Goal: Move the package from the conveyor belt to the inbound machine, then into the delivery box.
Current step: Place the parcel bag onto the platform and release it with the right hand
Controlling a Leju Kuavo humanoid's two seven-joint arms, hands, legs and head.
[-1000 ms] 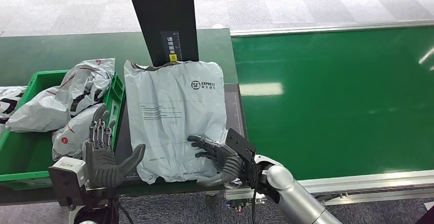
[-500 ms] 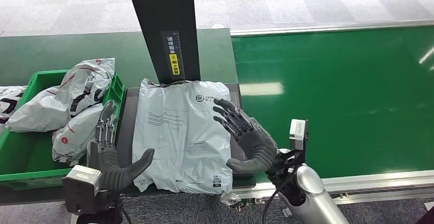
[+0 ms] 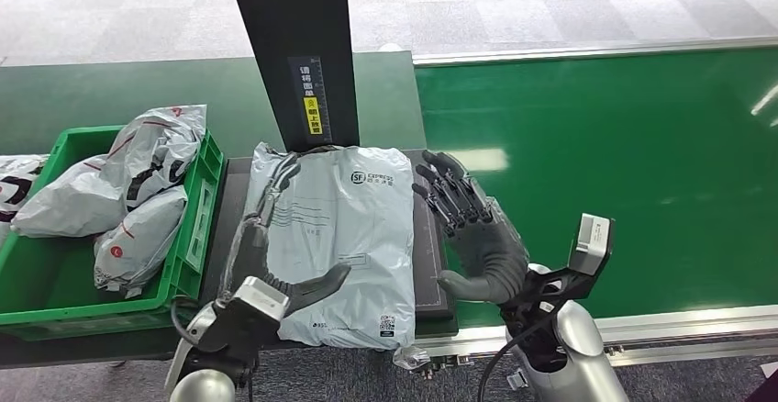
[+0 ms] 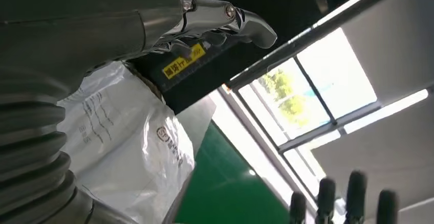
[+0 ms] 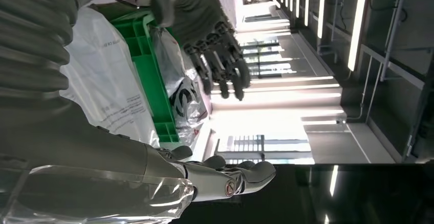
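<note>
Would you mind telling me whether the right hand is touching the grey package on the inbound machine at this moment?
Apart. In the head view the right hand is raised, fingers spread, beside the package, with the machine's dark platform visible between them.

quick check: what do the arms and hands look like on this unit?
Silver, rounded metal forearms. Left hand and right hand are dark grey with a thick grey thumb and black segmented fingers. A pale boxy camera module sits at each wrist, with black cables looping below. Wrist views show a grey ribbed cover and a shiny metallic finger link.
</note>
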